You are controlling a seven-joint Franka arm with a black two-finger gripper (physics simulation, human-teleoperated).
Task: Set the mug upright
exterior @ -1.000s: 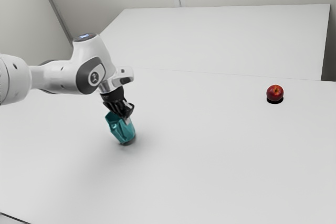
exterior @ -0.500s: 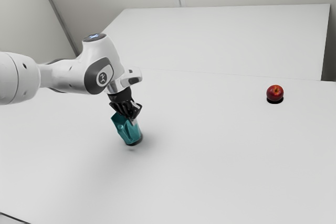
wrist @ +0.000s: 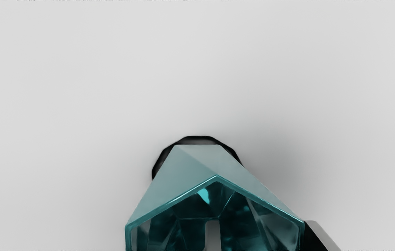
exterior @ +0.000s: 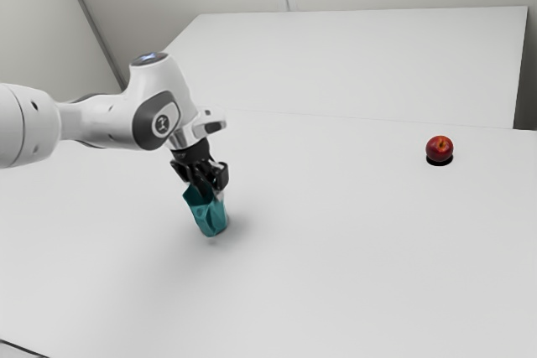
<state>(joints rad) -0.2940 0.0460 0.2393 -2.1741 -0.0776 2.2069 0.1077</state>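
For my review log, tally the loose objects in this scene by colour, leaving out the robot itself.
Teal, with a dark base: 1, the mug
Red: 1, the apple
Total: 2

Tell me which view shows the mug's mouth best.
The wrist view: it looks into the mug's mouth, showing facets inside and part of the rim. The exterior view shows it small, partly hidden by the gripper.

Apple (exterior: 439,148), one: on worktop (exterior: 352,257), farther back than the mug (exterior: 211,220), toward the exterior view's right. Gripper (exterior: 212,194): at the mug, one finger (wrist: 213,238) inside.
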